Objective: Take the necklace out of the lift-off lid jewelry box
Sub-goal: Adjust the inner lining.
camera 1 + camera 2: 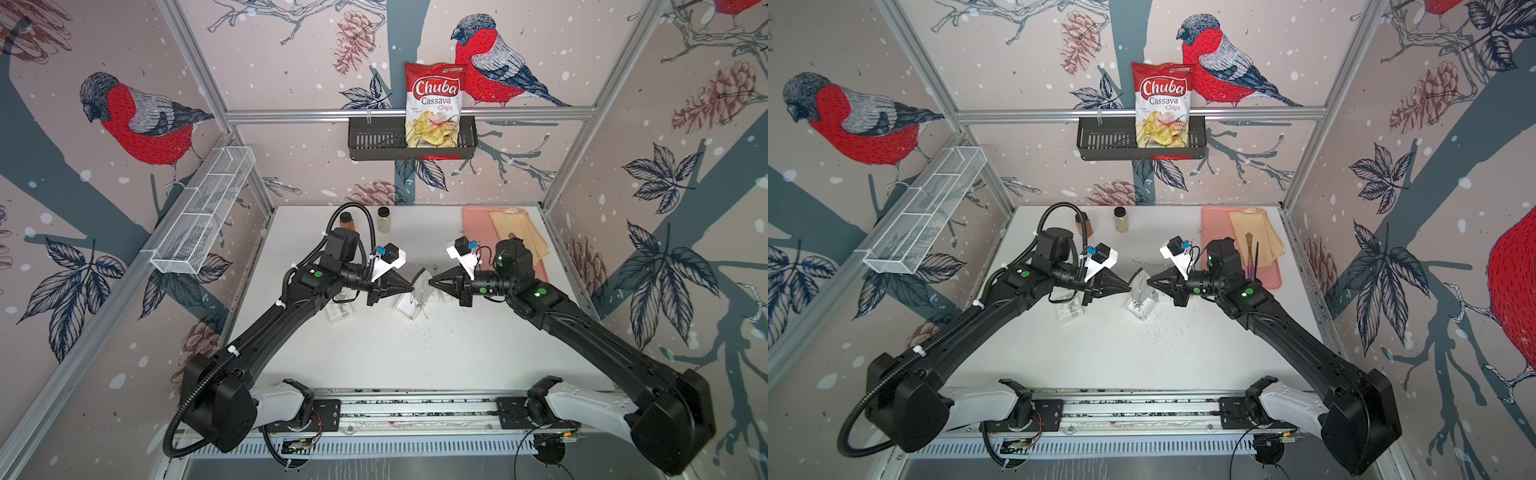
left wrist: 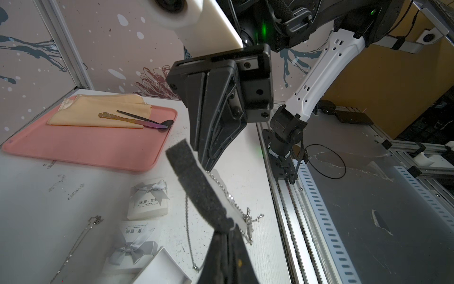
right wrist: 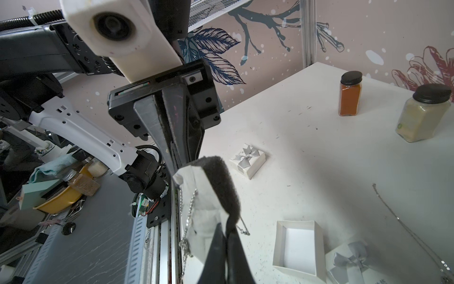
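A black foam insert (image 2: 196, 186) with a white face hangs in the air between my two arms, above the table. The silver necklace (image 2: 230, 196) is strung across its white face, and a loop of chain (image 3: 190, 206) dangles below. My left gripper (image 1: 410, 286) is shut on one end of the insert. My right gripper (image 1: 430, 282) is shut on the opposite end. Both grippers point tip to tip in both top views. Below them the white jewelry box base (image 3: 294, 270) stands open and empty. Its bow-tied lid (image 3: 351, 263) lies beside it.
A closed white gift box (image 3: 248, 159) sits under the left arm and another (image 2: 148, 202) towards the right arm. A loose thin chain (image 3: 405, 226) lies on the table behind. At the back are two spice jars (image 1: 384, 219) and a pink tray (image 1: 478, 224) with cloth and spoon.
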Controlling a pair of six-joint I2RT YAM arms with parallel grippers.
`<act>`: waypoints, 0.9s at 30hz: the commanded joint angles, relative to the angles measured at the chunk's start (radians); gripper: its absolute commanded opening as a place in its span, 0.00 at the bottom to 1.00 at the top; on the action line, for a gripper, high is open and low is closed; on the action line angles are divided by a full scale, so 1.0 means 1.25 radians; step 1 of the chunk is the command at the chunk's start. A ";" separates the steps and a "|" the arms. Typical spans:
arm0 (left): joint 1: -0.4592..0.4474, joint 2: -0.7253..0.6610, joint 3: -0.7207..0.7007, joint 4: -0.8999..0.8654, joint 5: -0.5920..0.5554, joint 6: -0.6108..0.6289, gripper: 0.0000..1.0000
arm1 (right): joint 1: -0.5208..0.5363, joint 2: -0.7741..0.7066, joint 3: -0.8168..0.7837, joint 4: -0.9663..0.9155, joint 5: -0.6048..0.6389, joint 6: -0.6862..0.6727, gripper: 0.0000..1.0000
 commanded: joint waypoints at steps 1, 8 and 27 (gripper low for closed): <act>0.000 -0.007 -0.006 0.019 -0.002 0.007 0.06 | 0.002 -0.013 0.003 0.004 -0.023 -0.011 0.01; -0.001 -0.045 -0.083 0.223 -0.117 -0.153 0.57 | -0.004 -0.071 -0.002 0.039 0.151 0.035 0.00; -0.011 0.058 -0.121 0.550 -0.013 -0.444 0.57 | -0.009 -0.084 -0.018 0.160 0.237 0.095 0.00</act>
